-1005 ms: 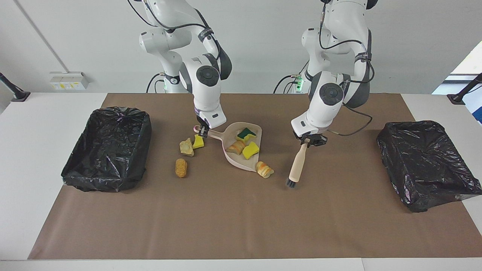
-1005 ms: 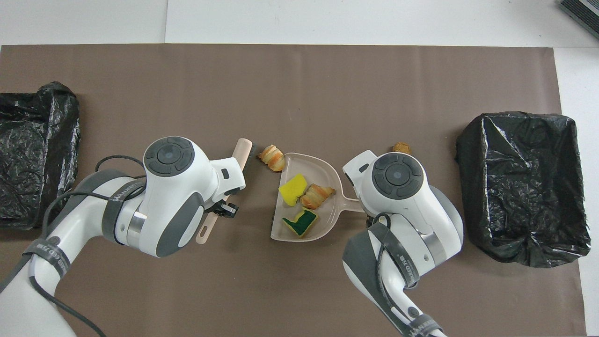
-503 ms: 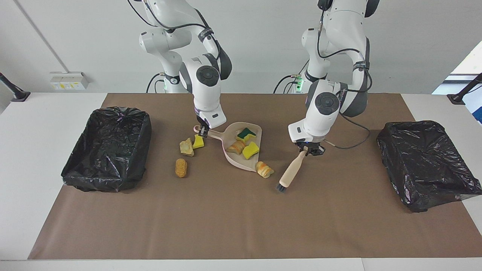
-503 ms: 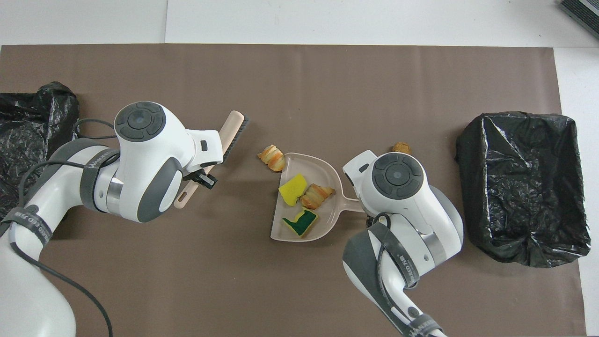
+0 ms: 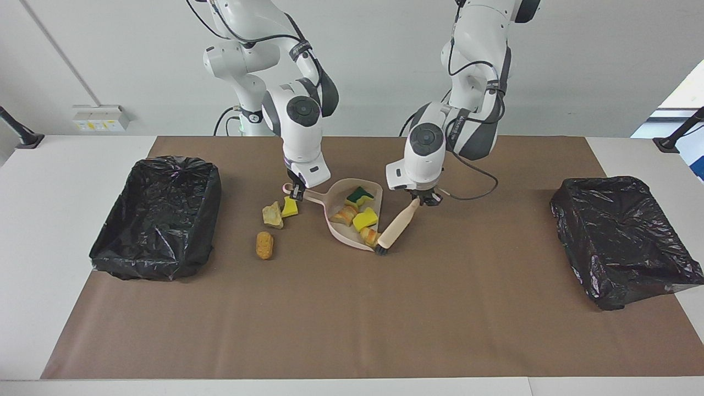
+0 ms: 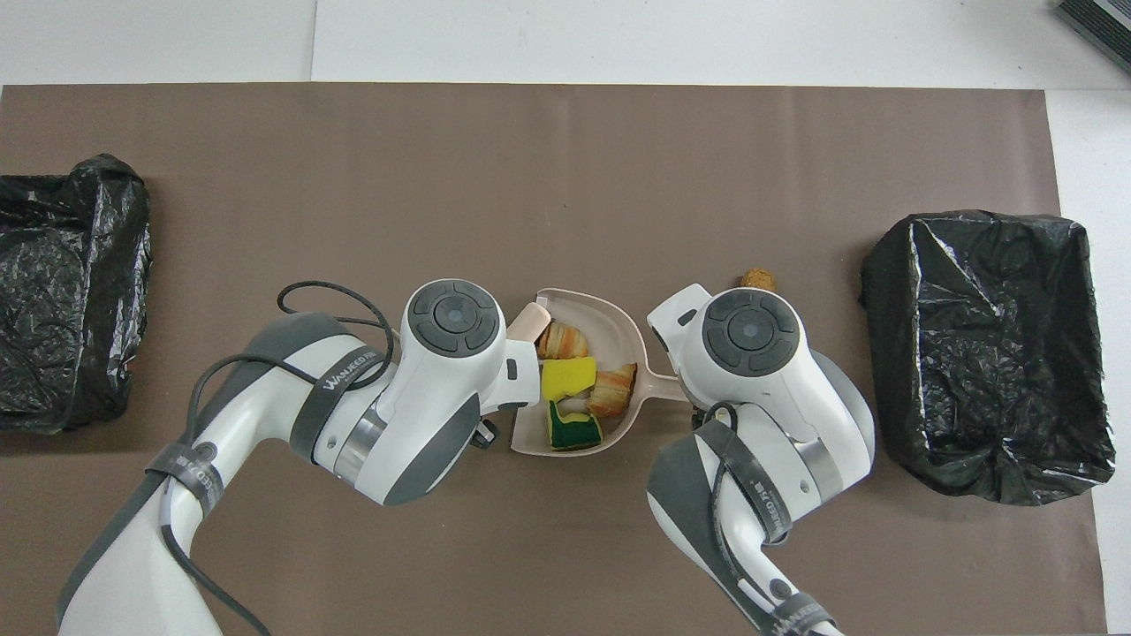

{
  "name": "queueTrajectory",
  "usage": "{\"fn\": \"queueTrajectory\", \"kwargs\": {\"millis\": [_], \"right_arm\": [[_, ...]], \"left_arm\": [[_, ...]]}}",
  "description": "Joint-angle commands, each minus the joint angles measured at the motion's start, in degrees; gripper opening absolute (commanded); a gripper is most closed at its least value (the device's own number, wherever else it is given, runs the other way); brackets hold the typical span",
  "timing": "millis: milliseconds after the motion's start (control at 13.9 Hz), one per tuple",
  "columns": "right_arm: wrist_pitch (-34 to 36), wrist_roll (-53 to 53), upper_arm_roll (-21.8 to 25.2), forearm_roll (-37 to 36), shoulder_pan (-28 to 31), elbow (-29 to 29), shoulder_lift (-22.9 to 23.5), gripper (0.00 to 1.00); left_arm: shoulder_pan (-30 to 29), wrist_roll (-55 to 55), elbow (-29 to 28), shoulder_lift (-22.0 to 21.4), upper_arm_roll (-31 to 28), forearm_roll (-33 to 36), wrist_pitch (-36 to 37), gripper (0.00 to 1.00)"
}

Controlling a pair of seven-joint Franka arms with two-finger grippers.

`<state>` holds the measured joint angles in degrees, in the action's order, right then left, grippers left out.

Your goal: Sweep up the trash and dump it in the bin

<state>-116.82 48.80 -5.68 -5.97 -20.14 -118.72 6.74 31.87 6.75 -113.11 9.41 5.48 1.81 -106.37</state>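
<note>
While the left gripper (image 5: 422,201) clamps the brush (image 5: 397,226) at the dustpan (image 5: 336,225) mouth, three scraps (image 5: 271,215) lie apparently beside the right gripper (image 5: 297,192), which pinches the pan handle.

A plain pale grey wall (image 5: 385,66) rises at the robots' end of the white table (image 5: 66,231). A brown paper sheet (image 5: 352,319) covers most of the tabletop. A white socket box with yellow labels (image 5: 100,117) sits low on the wall, with a thin conduit (image 5: 55,55) running up slantwise from it. Black clamp stands (image 5: 19,135) sit at both table ends. Bright daylight enters through a window (image 5: 685,93) toward the left arm's end
</note>
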Motion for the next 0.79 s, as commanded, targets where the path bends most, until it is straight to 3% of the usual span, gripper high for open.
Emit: {"fn": "queueTrajectory", "kwargs": {"millis": [0, 144, 503, 718], "right_arm": [[0.5, -1.5, -0.3, 0.5, 0.4, -0.9, -1.2, 0.00], [0.5, -1.5, -0.3, 0.5, 0.4, -0.9, -1.0, 0.00], [0.5, -1.8, -0.3, 1.0, 2.1, 0.1, -0.9, 0.00], [0.7, -0.1, -0.3, 1.1, 4.2, 1.4, -1.4, 0.00]], "left_arm": [[2.9, -5.7, -2.5, -3.6, -0.8, -1.9, 0.8, 0.00], [4.0, -14.2, -2.8, -4.0, -0.8, -1.9, 0.8, 0.00], [2.0, -20.3, -3.0, -4.5, -1.5, -1.7, 2.2, 0.00], [-2.1, -20.7, -3.0, -8.5, -1.4, -1.7, 3.5, 0.00]]}}
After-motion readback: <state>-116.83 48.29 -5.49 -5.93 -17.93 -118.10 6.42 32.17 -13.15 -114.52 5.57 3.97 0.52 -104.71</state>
